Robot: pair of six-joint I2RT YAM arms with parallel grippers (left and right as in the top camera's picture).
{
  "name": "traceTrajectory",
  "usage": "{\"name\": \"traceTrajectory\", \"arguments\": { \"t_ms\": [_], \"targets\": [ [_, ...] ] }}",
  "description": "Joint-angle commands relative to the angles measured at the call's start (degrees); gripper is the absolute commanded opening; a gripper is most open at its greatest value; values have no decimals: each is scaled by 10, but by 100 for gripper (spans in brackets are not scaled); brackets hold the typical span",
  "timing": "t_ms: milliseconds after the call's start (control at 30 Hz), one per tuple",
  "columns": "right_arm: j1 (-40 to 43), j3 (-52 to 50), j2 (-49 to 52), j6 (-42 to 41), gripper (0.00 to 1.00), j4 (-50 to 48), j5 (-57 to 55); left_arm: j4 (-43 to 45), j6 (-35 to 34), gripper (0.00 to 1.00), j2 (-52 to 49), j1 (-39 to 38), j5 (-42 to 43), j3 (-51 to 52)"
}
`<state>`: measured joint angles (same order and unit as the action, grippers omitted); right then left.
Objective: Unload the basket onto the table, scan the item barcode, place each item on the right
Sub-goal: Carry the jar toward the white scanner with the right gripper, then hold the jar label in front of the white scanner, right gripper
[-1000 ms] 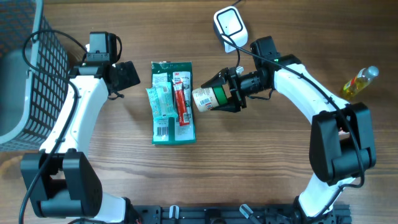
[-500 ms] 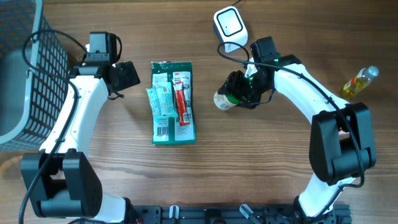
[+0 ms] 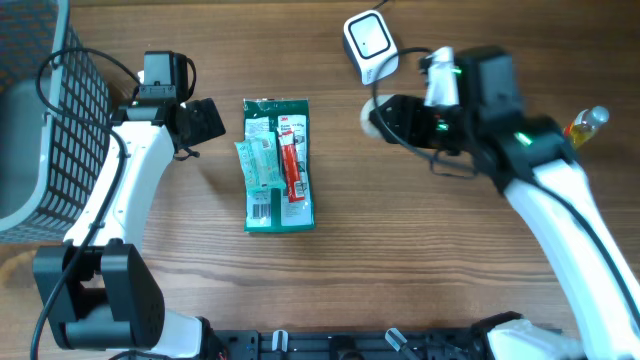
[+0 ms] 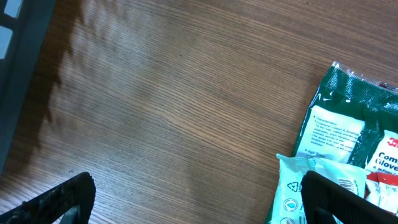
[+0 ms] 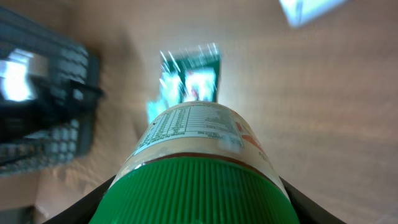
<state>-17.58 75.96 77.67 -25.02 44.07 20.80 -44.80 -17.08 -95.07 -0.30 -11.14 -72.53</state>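
Note:
A jar with a green ribbed lid [image 5: 193,190] and a printed label fills the right wrist view. My right gripper [image 5: 196,202] is shut on it at the lid end, a black finger on each side. In the overhead view this gripper [image 3: 400,118] is raised high, with the jar's pale far end [image 3: 371,113] pointing left, just below the white barcode scanner [image 3: 367,42]. My left gripper [image 3: 205,120] stands open at the left of the table. Its jaws [image 4: 199,205] are wide apart over bare wood, beside a green packet [image 4: 348,118].
A green packet with smaller packets on it [image 3: 278,165] lies in the middle of the table. A dark wire basket [image 3: 40,110] stands at the far left. A yellow oil bottle [image 3: 580,128] lies at the far right, partly behind the right arm.
The right arm has lifted the jar up from beside the packets and carried it right and back towards the scanner. The left arm has not moved.

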Motion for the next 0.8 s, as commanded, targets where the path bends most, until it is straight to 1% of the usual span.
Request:
{"name": "traceTrajectory", "arguments": {
  "t_ms": [0, 100, 300, 367, 433, 500, 600, 667, 767],
  "targets": [
    [-1, 10, -50, 44, 10, -11, -43, 0, -1, 100, -5, 2, -5, 3],
    [-1, 10, -48, 45, 5, -1, -43, 0, -1, 100, -5, 2, -5, 3],
    [-2, 16, 21, 35, 4, 4, -43, 0, -1, 100, -5, 2, -5, 3],
    [-2, 50, 54, 35, 4, 35, -47, 0, -1, 100, -5, 2, -5, 3],
    [-2, 125, 99, 41, 4, 100, -63, 0, -1, 100, -5, 2, -5, 3],
    [-2, 211, 152, 65, 4, 171, -80, 0, -1, 100, -5, 2, -5, 3],
    [-2, 272, 202, 83, 4, 229, -83, 0, -1, 100, -5, 2, -5, 3],
    [-2, 273, 222, 83, 4, 236, -106, 0, -1, 100, -5, 2, -5, 3],
    [-2, 269, 248, 88, 4, 182, -129, 0, -1, 100, -5, 2, -5, 3]
  ]
}}
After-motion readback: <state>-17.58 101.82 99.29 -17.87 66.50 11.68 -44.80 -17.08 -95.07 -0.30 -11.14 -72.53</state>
